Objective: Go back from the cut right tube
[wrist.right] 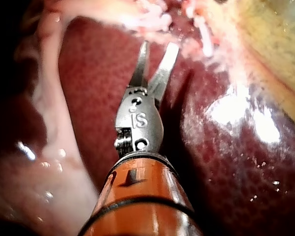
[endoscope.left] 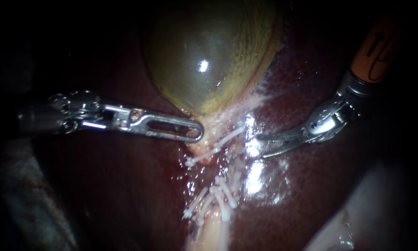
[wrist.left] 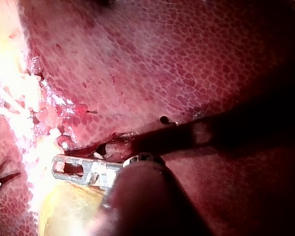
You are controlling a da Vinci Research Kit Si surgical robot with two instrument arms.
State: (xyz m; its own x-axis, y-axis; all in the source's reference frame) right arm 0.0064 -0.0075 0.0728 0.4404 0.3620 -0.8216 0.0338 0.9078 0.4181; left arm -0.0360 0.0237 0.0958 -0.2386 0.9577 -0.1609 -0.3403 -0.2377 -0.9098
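Right instrument (endoscope.left: 261, 147): blades are being held apart, clips (endoscope.left: 222, 197) just ahead. Left instrument (endoscope.left: 197, 132): jaws are being held clamped on gallbladder (endoscope.left: 204, 56).

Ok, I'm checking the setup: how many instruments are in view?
2. The left instrument reaches the base of the gallbladder; the right instrument hangs over the liver, right of the clips. None seems hidden.

The left instrument (endoscope.left: 198, 131), at mid-left of the frame, is bright silver, with a long flat tip pierced by an oval slot, a pinned hinge block and a dark shaft. The right instrument (endoscope.left: 263, 146), at upper right, has two slim curved blades, a silver pinned wrist and an orange sleeve with black markings.
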